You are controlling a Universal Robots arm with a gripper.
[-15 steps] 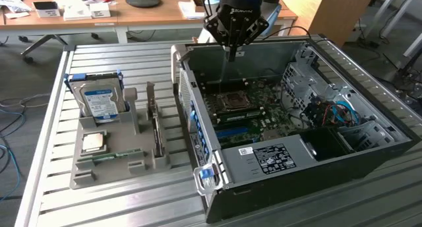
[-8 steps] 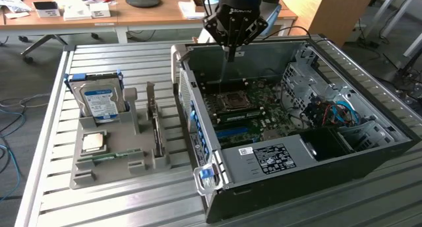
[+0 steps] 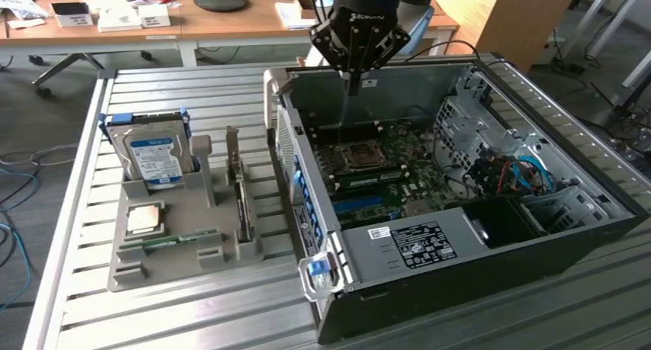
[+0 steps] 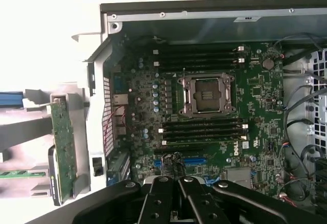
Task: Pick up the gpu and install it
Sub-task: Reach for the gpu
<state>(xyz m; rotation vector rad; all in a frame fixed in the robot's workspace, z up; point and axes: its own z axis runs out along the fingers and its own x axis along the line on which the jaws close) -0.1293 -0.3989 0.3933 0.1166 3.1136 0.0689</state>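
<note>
The gpu (image 3: 243,203) stands on its long edge in a slot of the grey holder tray (image 3: 173,268), on the slatted metal table (image 3: 183,316) just beside the open computer case (image 3: 569,239). Its long axis runs from the near side of the exterior view towards the far side, roughly parallel to the case wall next to it. Its flat faces look to that view's left and right. A thin grey upright strip, which looks like the end bracket, rises at the card's far end. From the wrist view the gpu (image 4: 64,147) shows a green board face, with a dark rounded part low on one side. Nothing grips or touches it.

The gripper (image 3: 351,85) hangs over the far part of the case, well apart from the card, with its tip pointing down at the motherboard (image 3: 402,163). Its jaws are drawn fully together and hold nothing. Below them lie the empty processor socket (image 3: 358,156) and the rows of memory slots (image 4: 203,130).

The tray also holds a hard drive (image 3: 152,153) with a blue-and-white label, standing upright at the far end. A processor chip (image 3: 142,217) lies flat in front of it, and a narrow green memory stick (image 3: 169,240) lies nearer the camera. A power supply (image 3: 428,243) with a white label fills the near corner of the case.
</note>
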